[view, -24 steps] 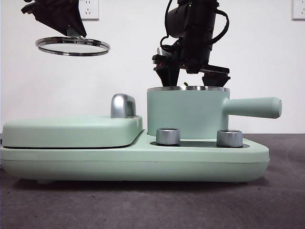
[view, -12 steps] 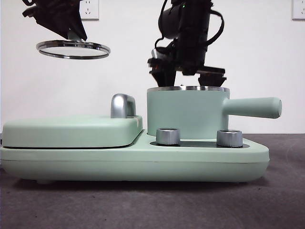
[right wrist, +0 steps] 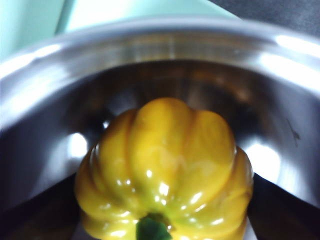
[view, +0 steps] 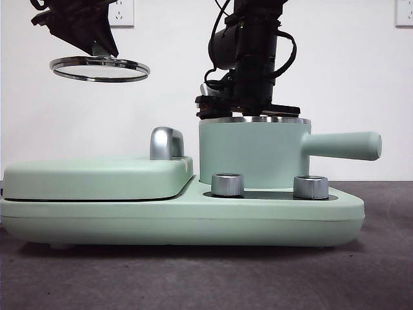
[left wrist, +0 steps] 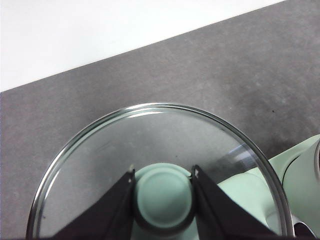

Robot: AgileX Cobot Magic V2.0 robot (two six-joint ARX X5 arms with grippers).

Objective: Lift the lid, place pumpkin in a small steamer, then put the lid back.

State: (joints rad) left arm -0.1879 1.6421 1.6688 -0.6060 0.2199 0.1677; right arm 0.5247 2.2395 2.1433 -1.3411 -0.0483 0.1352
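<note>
**Two arms up: lid aloft on the left, pumpkin down in the pot on the right**

Left gripper (left wrist: 162, 175): I read both black jaws pressed against the mint-green knob of the lid (left wrist: 160, 150), one on each side, pinching it. Through the glass I see dark grey table (left wrist: 225, 75) below, and a pale green corner of the stove at one edge. In the front view the lid (view: 99, 67) hangs high at the upper left, chrome rim nearly level, slightly tilted, well clear of everything. It sits above the flat rectangular cover (view: 97, 177) with its chrome handle (view: 166, 143).

Right gripper (view: 248, 110): arm comes down from the top, dark and bulky, its lower end right at the rim of the small steamer (view: 255, 155). From the wrist camera the pumpkin (right wrist: 165, 175) fills the near field, glossy yellow-orange, green stem toward the camera, surrounded by the steamer's shiny metal inner wall (right wrist: 150, 65). Dark jaw shapes flank the pumpkin low on both sides; I cannot tell whether they are gripping it or have let go.

Steamer stands on the right half of the stove base (view: 181, 223), long handle (view: 342, 145) pointing right. Two chrome dials (view: 227, 184) sit in front of it.
</note>
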